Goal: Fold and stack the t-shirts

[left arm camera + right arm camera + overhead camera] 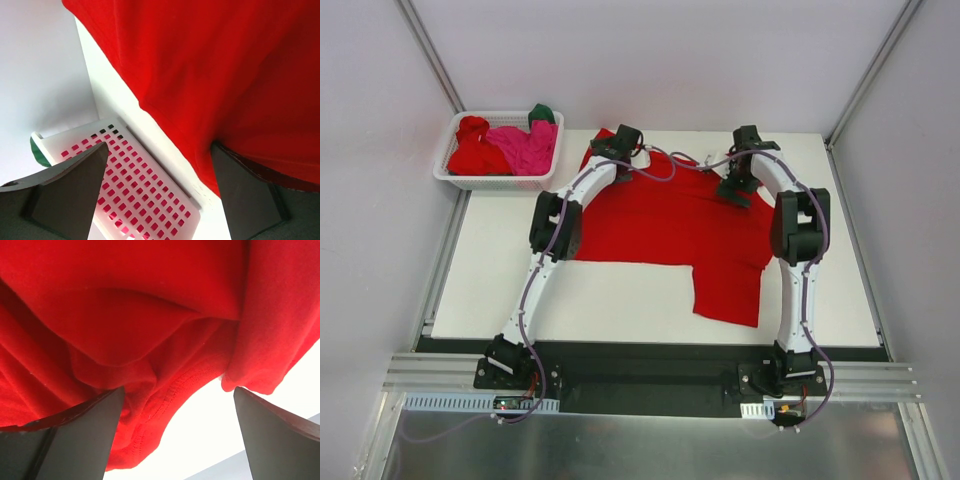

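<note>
A bright red t-shirt (670, 225) lies spread on the white table (600, 295), with one part reaching toward the near edge on the right. My left gripper (617, 148) hovers at the shirt's far left corner. In the left wrist view this gripper (159, 146) is open, with the shirt's edge (210, 75) by its right finger and nothing between the fingers. My right gripper (734, 190) stands over the shirt's far right part. In the right wrist view it (178, 390) is open, with a rumpled stitched hem (165, 400) between its fingers, not pinched.
A white lattice basket (496, 181) sits at the table's far left corner, holding a red shirt (475, 150), a magenta one (525, 148) and a dark green one (542, 113). The basket wall (145, 185) shows close to the left of the left gripper. Grey enclosure walls surround the table.
</note>
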### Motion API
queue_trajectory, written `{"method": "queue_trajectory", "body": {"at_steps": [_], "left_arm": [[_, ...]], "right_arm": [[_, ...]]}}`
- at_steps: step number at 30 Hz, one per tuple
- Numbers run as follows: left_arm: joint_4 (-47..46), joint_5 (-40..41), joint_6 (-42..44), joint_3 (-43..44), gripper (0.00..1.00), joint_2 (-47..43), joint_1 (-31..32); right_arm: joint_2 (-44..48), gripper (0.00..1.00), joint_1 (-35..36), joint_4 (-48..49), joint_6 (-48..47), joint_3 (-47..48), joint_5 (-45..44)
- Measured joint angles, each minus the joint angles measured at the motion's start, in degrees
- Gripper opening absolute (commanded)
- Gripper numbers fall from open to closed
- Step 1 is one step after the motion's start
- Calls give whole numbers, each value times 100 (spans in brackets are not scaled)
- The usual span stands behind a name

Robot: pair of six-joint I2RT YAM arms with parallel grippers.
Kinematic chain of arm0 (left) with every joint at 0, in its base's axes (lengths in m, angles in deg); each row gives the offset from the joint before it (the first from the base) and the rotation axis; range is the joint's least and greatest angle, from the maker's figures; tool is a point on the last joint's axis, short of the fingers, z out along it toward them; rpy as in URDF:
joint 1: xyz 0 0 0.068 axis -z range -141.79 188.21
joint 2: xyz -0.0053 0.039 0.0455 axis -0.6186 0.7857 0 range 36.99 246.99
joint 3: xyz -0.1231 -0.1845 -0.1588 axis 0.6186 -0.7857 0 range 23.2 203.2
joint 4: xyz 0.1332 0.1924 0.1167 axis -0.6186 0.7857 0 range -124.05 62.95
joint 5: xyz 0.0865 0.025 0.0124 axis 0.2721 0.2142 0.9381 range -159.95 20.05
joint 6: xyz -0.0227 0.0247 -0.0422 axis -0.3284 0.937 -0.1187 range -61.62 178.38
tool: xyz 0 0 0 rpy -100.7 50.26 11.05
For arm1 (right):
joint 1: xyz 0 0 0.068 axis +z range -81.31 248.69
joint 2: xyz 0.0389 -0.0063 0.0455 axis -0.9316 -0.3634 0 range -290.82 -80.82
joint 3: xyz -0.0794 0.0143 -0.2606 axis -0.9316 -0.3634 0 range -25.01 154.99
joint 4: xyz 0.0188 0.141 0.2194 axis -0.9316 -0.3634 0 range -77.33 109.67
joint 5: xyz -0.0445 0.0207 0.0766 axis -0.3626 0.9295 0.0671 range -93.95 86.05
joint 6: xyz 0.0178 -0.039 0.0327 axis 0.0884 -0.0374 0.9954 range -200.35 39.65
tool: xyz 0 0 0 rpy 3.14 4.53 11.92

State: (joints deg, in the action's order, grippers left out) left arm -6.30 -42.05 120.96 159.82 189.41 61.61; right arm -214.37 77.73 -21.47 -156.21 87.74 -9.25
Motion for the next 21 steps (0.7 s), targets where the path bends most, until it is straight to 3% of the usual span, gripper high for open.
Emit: {"method": "queue_trajectory", "body": {"at_steps": [4, 7, 15, 21], "left_arm": [[-155, 11, -2, -87, 90, -24, -26], [-352, -98, -111, -654, 90, -372, -44], [319, -883, -1180, -2723, 94, -2092, -101], [1021, -1217, -1899, -3797, 95, -4026, -101]], "right_arm": [[0, 95, -7, -20, 87, 13, -24], [-2, 95, -61, -155, 243, 122, 11], [240, 97, -199, -588, 782, 308, 22], [1443, 97, -118, -1469, 1191, 101, 442]]}}
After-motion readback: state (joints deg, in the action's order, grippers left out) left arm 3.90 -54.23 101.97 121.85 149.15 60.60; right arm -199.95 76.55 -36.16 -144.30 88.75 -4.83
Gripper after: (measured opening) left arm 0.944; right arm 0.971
